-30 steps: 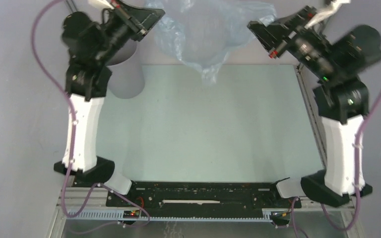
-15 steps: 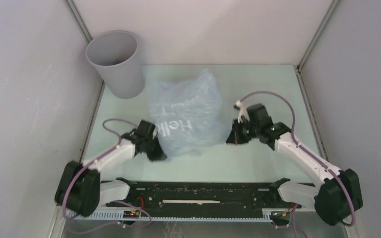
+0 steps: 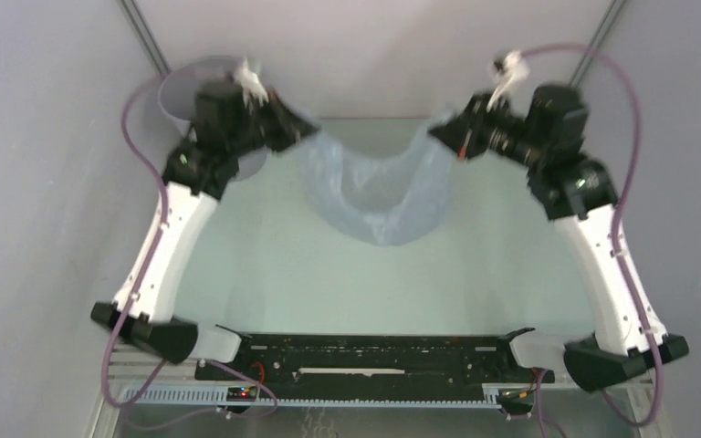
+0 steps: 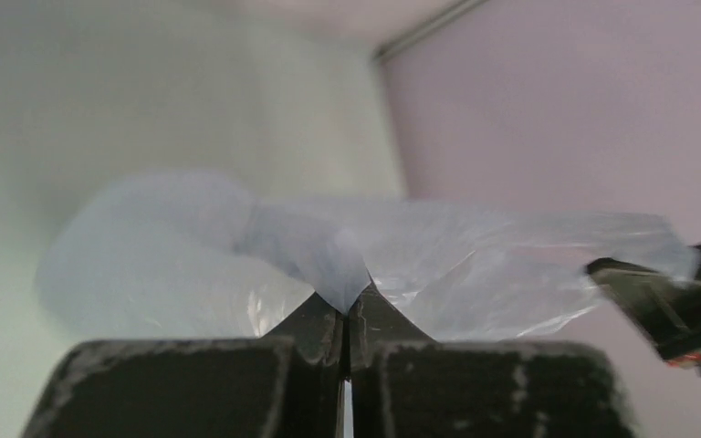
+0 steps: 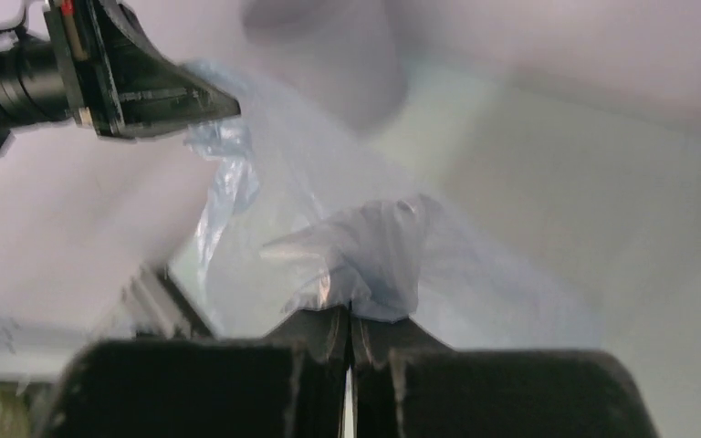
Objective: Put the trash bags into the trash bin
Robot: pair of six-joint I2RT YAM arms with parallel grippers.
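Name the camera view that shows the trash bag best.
Top external: the whole trash bag shows, slung in a sagging arc between the left gripper and right gripper, both shut on it. Each wrist view shows a pinched fold and much of the bag, stretching to the other gripper, the right wrist's blurred.

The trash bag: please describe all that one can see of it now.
The trash bag is thin, translucent, pale blue plastic, crinkled and glossy in places. It hangs slack in a U shape over the far half of the table. The left pincer is shut on one bunched edge, the right pincer on the other. Whether its lowest fold touches the table cannot be told. It is outside the trash bin.
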